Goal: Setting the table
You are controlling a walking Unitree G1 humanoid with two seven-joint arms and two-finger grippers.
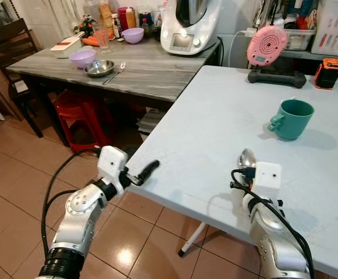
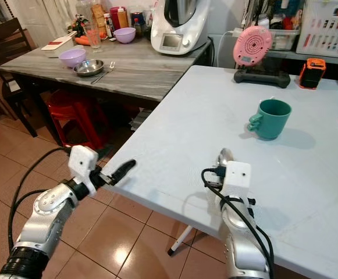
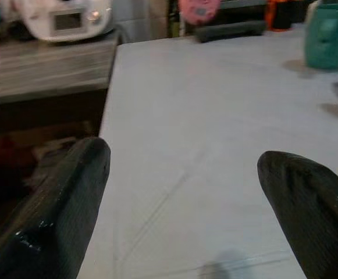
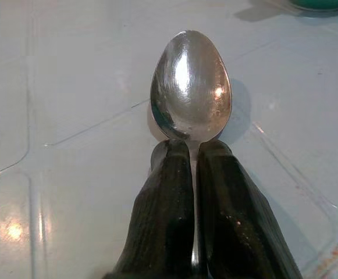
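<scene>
On the pale, smooth desk (image 1: 215, 110) in the left eye view we see a teal mug (image 1: 290, 118) with its handle turned to the left, well apart from a shiny metal spoon (image 1: 247, 158) whose rounded bowl pokes out ahead of our right end effector (image 1: 248, 168). Our left end effector (image 1: 147, 171) sits at the desk's near corner.

Across the right eye view, a grey wood-grain desk (image 2: 139, 70) beyond carries a steel bowl (image 2: 89, 68) and a lilac bowl (image 2: 73, 57).

Through the left wrist view, two blunt black fingers (image 3: 58, 215) stand spread wide over the white surface.

Down the right wrist view, the fingers (image 4: 166, 221) are pressed together, pinching the spoon's thin handle, its oval bowl just above the desk.
</scene>
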